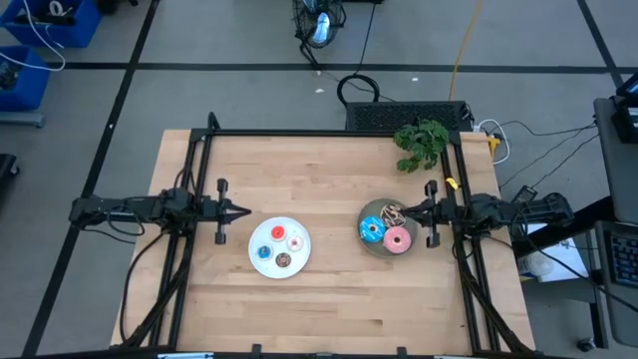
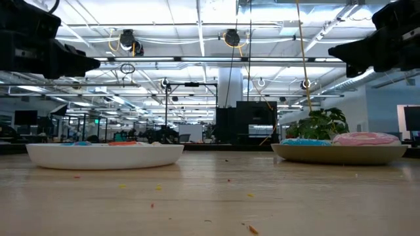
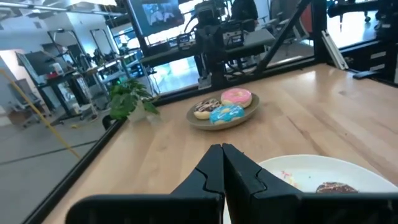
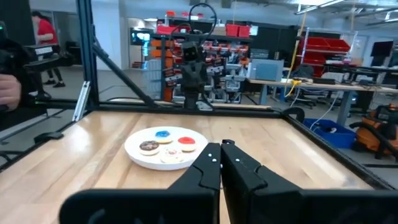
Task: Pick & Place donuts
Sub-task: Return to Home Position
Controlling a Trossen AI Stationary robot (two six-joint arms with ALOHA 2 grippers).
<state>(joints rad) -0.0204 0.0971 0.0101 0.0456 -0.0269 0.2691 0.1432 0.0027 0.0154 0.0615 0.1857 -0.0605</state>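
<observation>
Holding the left gripper [image 1: 242,211] level over the left half of the wooden table [image 1: 329,299], fingers pressed together, gripping nothing, pointing toward the middle. Stopping just short of the white plate [image 1: 253,239], near its rim but apart from it.

Showing four small rings lying flat on that white plate, each apart from the others: the tiny red donut [image 1: 277,233], the tiny pink-white donut [image 1: 295,241], the tiny blue donut [image 1: 263,251] and the tiny brown donut [image 1: 283,260].

Holding the right gripper [image 1: 409,210] in the mirrored pose over the right half, fingers likewise closed on nothing, the tip reaching over the rim of the grey plate [image 1: 371,207]. Hanging well above both plates, going by the view from table height.

Showing three bigger rings crowded together on the grey plate: the brown sprinkled donut [image 1: 393,213] lying nearest the right gripper's tip, the large blue donut [image 1: 371,231] on the side toward the white plate, and the large pink donut [image 1: 397,240] just beside it.

Leaving a leafy plant [image 1: 422,143] at the table's far right corner, well apart from both plates.
</observation>
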